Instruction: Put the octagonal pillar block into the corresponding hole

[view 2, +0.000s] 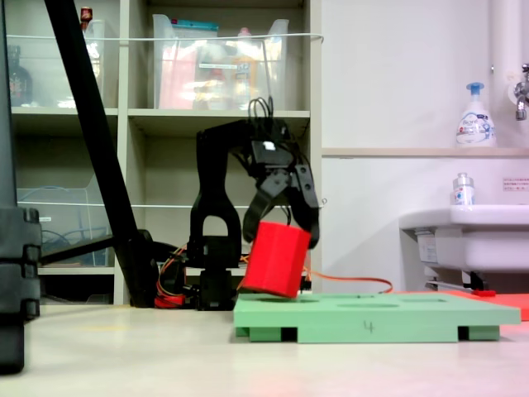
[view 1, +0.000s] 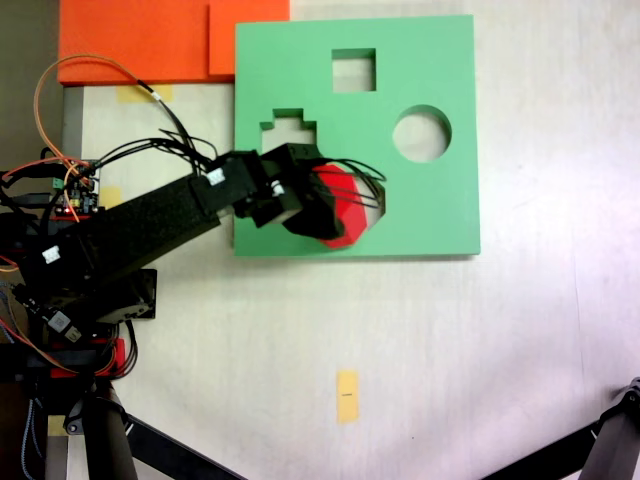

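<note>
A: Where is the octagonal pillar block (view 2: 277,259) right now?

B: It is in the gripper (view 2: 281,227), tilted, with its lower edge down at the top face of the green board (view 2: 364,317). In the side-on fixed view one black jaw runs down each side of the red prism, so the jaws are spread to the block's width and clamped on it.

A: And from above?

B: In the top-down fixed view the block (view 1: 345,205) shows as a red shape under the black gripper (view 1: 335,200), over the lower middle of the board (view 1: 420,215). The corresponding hole (view 1: 374,207) is mostly covered there; a pale sliver of it shows at the block's right edge.

A: Is the block seated in it?

B: No, most of its height stands above the board, leaning.

A: What else is cut in the board?

B: A square cut-out (view 1: 354,70) near the top, a round one (view 1: 421,133) to the right, and a stepped one (view 1: 290,127) at the left, partly behind the arm
</note>
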